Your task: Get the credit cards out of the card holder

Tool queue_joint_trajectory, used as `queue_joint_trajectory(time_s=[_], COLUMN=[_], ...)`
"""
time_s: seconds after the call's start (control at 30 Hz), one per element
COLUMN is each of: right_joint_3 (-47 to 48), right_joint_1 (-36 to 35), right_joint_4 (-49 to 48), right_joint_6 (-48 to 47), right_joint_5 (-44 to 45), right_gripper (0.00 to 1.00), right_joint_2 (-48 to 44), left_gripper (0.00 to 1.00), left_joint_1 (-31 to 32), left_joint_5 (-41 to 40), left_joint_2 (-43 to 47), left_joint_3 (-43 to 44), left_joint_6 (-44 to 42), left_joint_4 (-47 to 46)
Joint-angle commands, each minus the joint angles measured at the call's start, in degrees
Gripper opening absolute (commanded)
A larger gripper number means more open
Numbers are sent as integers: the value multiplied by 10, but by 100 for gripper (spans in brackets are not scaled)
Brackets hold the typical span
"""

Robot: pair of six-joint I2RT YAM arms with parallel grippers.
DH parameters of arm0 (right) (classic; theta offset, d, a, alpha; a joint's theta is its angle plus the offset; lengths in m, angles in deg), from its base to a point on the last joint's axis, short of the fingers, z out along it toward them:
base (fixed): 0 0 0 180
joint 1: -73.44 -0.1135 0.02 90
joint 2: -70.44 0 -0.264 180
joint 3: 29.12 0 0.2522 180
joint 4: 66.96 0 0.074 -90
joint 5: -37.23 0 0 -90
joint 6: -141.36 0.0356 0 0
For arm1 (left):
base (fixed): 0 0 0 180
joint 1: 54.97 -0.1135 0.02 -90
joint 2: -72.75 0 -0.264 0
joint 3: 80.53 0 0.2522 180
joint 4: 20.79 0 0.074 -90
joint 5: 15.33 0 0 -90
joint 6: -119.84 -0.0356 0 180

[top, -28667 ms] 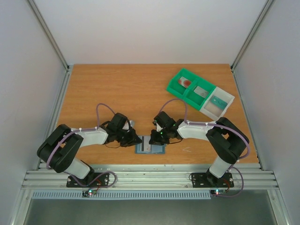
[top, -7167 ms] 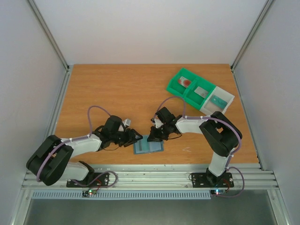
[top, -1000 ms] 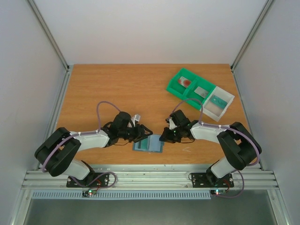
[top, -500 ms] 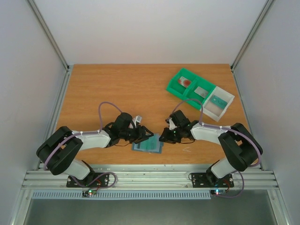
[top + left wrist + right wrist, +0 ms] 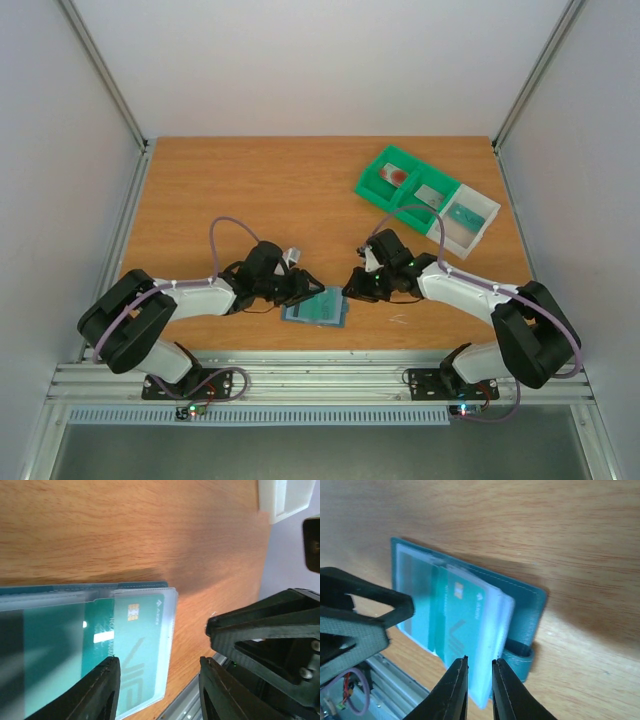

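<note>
Two arms, the left arm (image 5: 190, 295) and the right arm (image 5: 460, 288), each ending in one two-fingered gripper, the left gripper (image 5: 312, 290) and the right gripper (image 5: 352, 293), and one wooden table (image 5: 250, 190). One card holder (image 5: 315, 312) showing one teal chip card (image 5: 142, 645), any further cards under its clear sleeves being uncountable. One green bin (image 5: 372, 166) of two compartments and one white bin (image 5: 482, 230) of one, three compartments in all, holding one card apiece: one reddish-pink card (image 5: 396, 176), one grey card (image 5: 430, 196), one teal card (image 5: 464, 214); four cards counted in total.
</note>
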Motion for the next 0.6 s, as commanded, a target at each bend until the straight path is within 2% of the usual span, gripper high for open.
queue_joint_trajectory(time_s=[0.0,0.57], right_joint_3=[22,53], right_joint_1=[-14,-41], right_joint_4=[-13,-17], right_joint_6=[15,11], right_joint_5=[-31,-26], right_gripper=[14,12], right_joint_2=[7,83], left_gripper=[44,43], left_joint_1=[3,3], left_joint_5=[-29,-38], left_joint_2=[-13,-34], left_joint_3=[-2,-10], left_joint_6=[-32,-50], left_joint_4=[22,35])
